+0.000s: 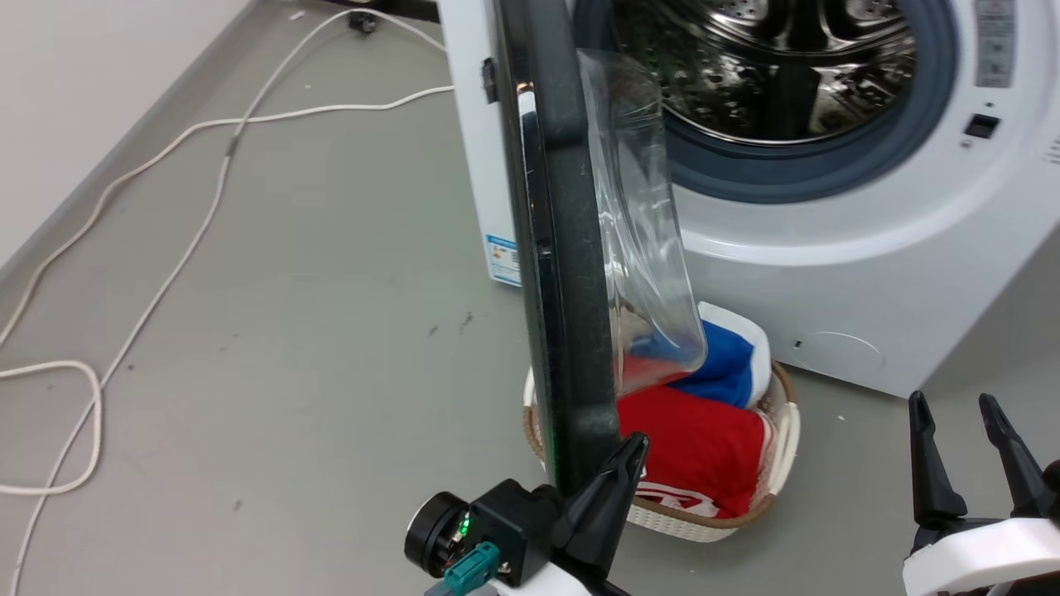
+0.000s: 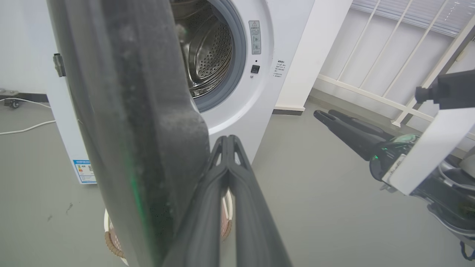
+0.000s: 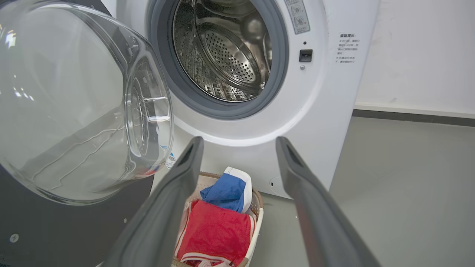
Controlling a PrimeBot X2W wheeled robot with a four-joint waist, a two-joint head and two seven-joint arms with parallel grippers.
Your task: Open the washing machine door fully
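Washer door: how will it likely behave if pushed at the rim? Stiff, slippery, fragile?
Probably rigid: the washing machine door is a thick black disc, so it should swing on its hinge rather than flex. Its glossy rim looks slippery, so the shut left gripper may slide. The clear glass bowl seems heavy; push the rim instead.

The washing machine (image 3: 326, 111) bears a blue label (image 1: 502, 259) and grey sticker (image 3: 298, 15), print too small to read
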